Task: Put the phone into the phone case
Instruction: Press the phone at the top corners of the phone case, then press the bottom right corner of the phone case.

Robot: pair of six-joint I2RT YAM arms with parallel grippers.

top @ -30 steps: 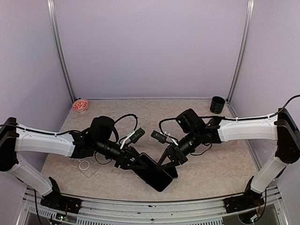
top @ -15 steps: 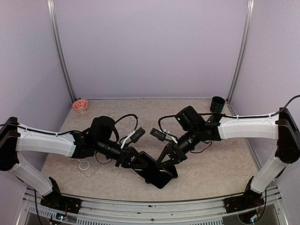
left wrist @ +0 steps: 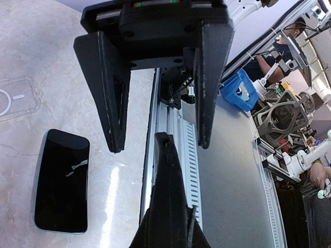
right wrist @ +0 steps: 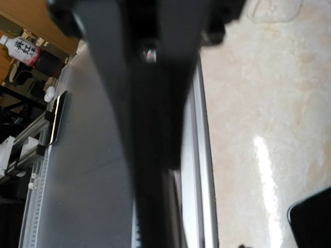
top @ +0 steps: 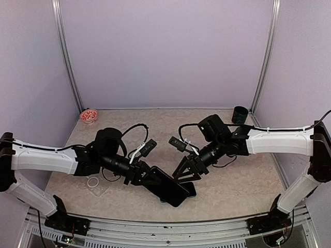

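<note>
My left gripper [top: 147, 175] is shut on one end of a matte black phone case [top: 168, 188], held off the table and seen edge-on in the left wrist view [left wrist: 168, 196]. My right gripper [top: 186, 173] is open. Its fingers [left wrist: 111, 98] stand on either side of the case's far tip without touching it. The black glossy phone [left wrist: 62, 188] lies flat on the table, screen up. It is partly hidden under the held case in the top view [top: 191, 189], and one corner shows in the right wrist view [right wrist: 313, 217].
A clear case [top: 95, 183] with a ring mark lies flat on the table left of the grippers. A small red-and-white bowl [top: 89, 115] sits at the back left and a dark cup [top: 239, 114] at the back right. The metal rail [top: 155, 227] of the table's front edge is just beyond the held case.
My right gripper has opened and let go of the black case. My left gripper has shut on it and now holds it alone, slightly further left.
</note>
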